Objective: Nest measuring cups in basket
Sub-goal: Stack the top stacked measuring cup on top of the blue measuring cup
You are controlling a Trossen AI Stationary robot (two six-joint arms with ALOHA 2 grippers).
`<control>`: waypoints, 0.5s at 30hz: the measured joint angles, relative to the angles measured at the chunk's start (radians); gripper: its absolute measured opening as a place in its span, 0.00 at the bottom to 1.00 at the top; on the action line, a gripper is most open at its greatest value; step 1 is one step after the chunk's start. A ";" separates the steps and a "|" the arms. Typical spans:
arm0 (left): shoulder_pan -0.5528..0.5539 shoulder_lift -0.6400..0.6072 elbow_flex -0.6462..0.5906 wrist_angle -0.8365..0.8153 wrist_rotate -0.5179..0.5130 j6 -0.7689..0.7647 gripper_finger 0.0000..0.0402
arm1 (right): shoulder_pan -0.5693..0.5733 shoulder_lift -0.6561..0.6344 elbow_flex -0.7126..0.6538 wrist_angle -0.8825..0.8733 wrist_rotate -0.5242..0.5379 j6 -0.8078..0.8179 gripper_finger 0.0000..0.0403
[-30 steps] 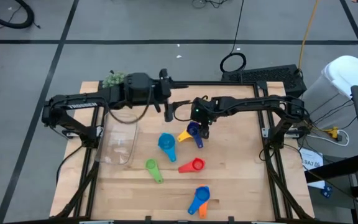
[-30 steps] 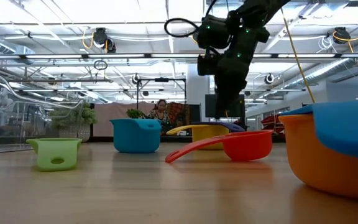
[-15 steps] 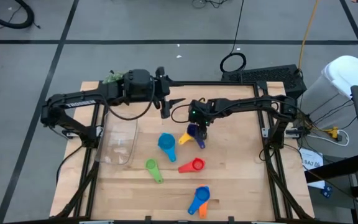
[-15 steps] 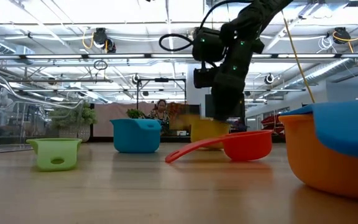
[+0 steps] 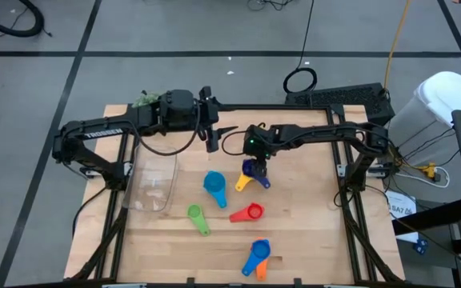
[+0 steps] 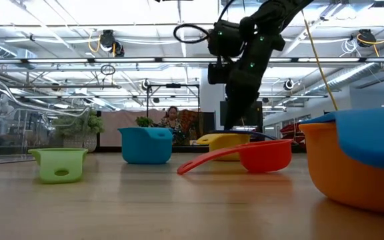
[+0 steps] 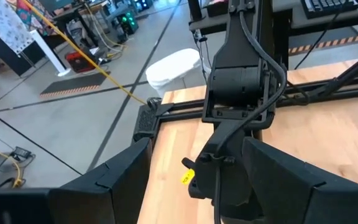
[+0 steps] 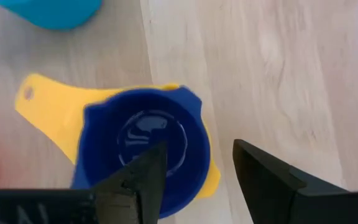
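Straight below the right arm's jaws sits the dark blue cup (image 8: pixel 143 149) nested on the yellow cup (image 8: pixel 48 107); bare bench (image 8: pixel 272 74) lies open beside them.

Grey floor (image 5: pixel 174 32) crossed by dark lines surrounds the wooden table (image 5: pixel 302 240); a keyboard (image 5: pixel 346 96) lies beyond its far edge, ceiling trusses (image 6: pixel 79 63) overhead.

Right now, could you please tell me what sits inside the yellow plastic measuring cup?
The dark blue plastic measuring cup sits nested in the yellow cup, covering its bowl; only yellow handle and rim show.
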 joint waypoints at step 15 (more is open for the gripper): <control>0.000 -0.001 0.000 -0.153 -0.010 -0.031 0.64 | 0.000 0.046 -0.025 0.089 -0.030 -0.030 0.44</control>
